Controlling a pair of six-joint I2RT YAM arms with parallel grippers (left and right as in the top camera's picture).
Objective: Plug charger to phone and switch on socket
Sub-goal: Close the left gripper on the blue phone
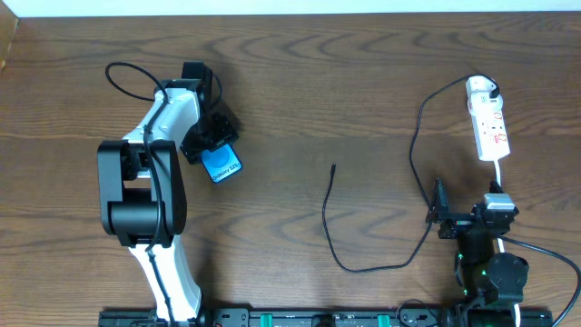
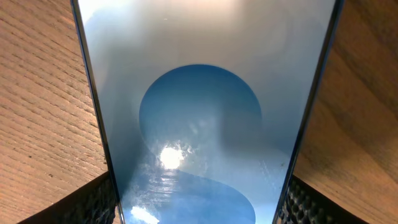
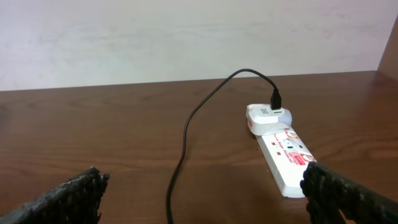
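The phone (image 1: 222,165), with a blue screen and a darker circle, fills the left wrist view (image 2: 199,112). My left gripper (image 1: 207,145) is closing on its two long edges. The charger's black cable (image 1: 329,218) lies loose at mid-table, its plug tip (image 1: 333,166) free and well right of the phone. Its white adapter (image 1: 481,87) sits in the far end of the white socket strip (image 1: 491,127). My right gripper (image 1: 467,215) is open and empty just short of the strip (image 3: 286,152), and the cable (image 3: 186,137) runs below its fingers (image 3: 205,180).
The strip's white cord (image 1: 500,177) runs back toward my right arm. A pale wall (image 3: 186,37) stands behind the table's far edge. The left arm's own black cable (image 1: 127,77) loops at the far left.
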